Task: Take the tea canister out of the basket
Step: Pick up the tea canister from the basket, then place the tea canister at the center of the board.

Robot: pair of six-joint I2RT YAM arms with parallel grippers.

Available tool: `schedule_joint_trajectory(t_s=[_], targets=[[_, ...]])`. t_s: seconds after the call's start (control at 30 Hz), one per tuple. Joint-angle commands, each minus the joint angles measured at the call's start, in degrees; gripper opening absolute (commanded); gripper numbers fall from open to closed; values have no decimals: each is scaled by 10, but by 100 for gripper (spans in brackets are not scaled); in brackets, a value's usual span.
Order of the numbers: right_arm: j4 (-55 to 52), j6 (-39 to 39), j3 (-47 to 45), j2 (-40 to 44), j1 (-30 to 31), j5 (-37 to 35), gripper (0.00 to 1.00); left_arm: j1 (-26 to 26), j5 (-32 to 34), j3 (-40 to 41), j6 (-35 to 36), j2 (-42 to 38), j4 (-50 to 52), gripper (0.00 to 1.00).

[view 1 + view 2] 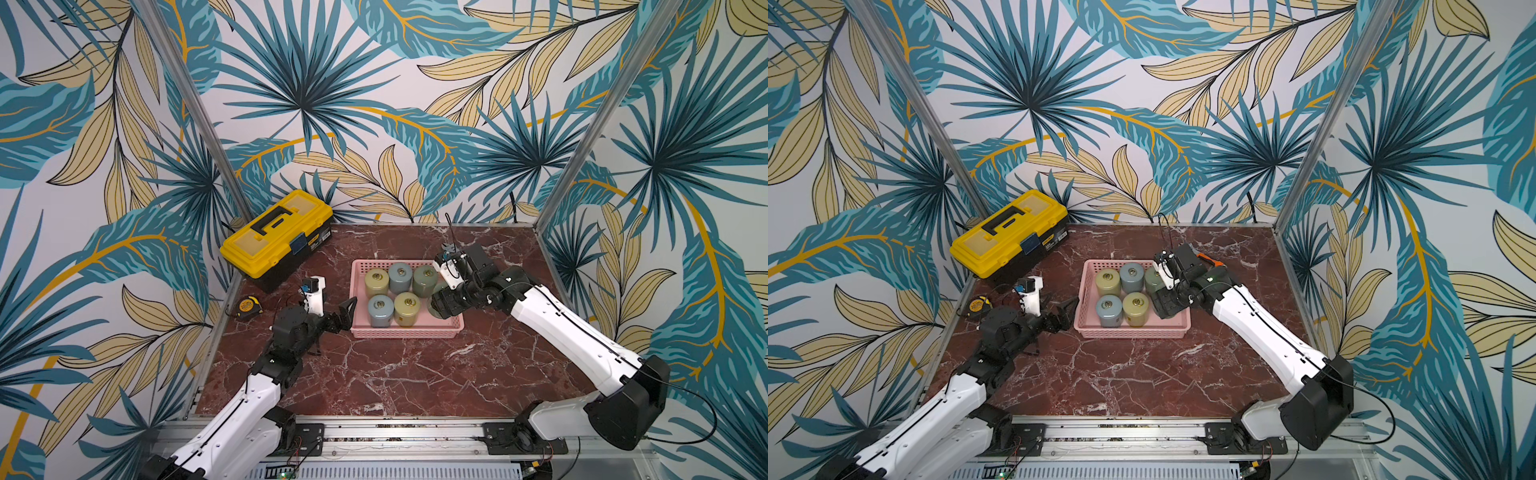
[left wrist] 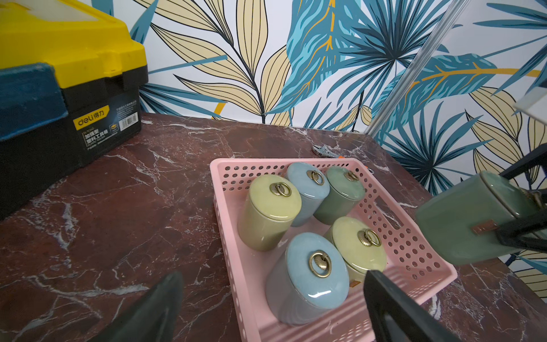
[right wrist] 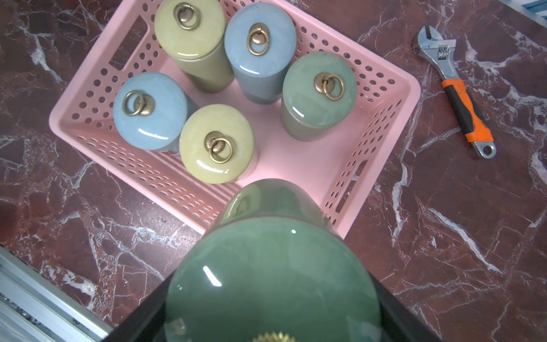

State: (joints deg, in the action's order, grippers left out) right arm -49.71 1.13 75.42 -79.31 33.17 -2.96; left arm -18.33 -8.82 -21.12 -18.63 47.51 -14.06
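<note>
A pink basket (image 1: 407, 334) (image 1: 1129, 334) (image 3: 411, 88) sits mid-table with several lidded tea canisters standing in it, green, blue and yellow-green. My right gripper (image 1: 444, 303) (image 3: 272, 296) is shut on another green tea canister (image 3: 272, 281) (image 2: 461, 219) (image 1: 433, 311), held tilted above the basket's near right corner, clear of its floor. Black fingers (image 3: 393, 316) press on both sides of its lid end. My left gripper (image 1: 345, 311) (image 2: 272, 296) stands open just outside the basket's left wall (image 2: 233, 266), level with the near blue canister (image 2: 313, 266), holding nothing.
A yellow toolbox (image 1: 276, 235) (image 2: 68, 59) stands at the back left. A tape measure (image 1: 248, 306) lies by the left edge. An orange-handled wrench (image 3: 455, 88) (image 1: 1208, 259) lies behind the basket on the right. Patterned walls close in three sides.
</note>
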Motion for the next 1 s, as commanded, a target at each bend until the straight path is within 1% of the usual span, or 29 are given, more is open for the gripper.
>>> schedule_joint_trajectory(t_s=[0.0, 0.2, 0.43, 0.47, 0.53, 0.7, 0.97], targets=[[7, 22, -25, 31, 18, -10, 53, 3, -4, 16, -3, -10, -14, 100], [7, 48, -67, 70, 69, -12, 53, 3, 1, 18, 3, -24, -5, 100], [7, 85, -109, 104, 125, -23, 53, 2, 18, 21, 13, -19, -10, 100], [7, 90, -113, 107, 148, -25, 53, 3, 20, 21, 14, -19, -10, 100], [7, 102, -121, 110, 169, -32, 53, 3, 23, 22, 17, -19, -10, 100], [7, 135, -131, 106, 229, -50, 53, 3, 28, 26, 19, -17, -13, 100], [16, 185, -140, 72, 312, -78, 53, 3, 29, 26, 18, -13, -14, 100]])
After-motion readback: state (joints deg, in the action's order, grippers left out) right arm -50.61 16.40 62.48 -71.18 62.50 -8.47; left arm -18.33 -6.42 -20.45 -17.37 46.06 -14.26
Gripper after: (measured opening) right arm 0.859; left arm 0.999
